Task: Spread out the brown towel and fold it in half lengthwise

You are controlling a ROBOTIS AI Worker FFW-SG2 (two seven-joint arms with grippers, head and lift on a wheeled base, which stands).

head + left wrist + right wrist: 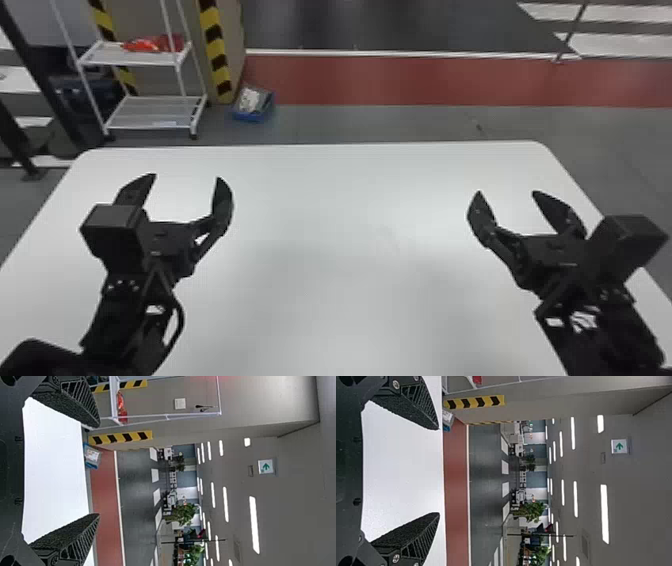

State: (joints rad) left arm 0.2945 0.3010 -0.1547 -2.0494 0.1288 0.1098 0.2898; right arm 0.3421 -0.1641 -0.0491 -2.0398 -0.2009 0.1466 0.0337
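Black and flat-fingered, the left gripper [186, 177] hangs over the table's left side, its fingers spread wide with nothing held between them. Across from it, well apart, the right gripper [507, 192] is likewise wide open and unladen over the right side. Beneath both lies a smooth white table [340, 225] with rounded far corners. Beyond its far left corner stands a white metal rack [150, 60] with a red item [150, 44] on its upper shelf. Yellow-and-black striped tape [214, 47] edges a column; near its foot, a blue plastic bin [255, 118] sits on the floor. Farther right runs a dull red floor strip [400, 80].
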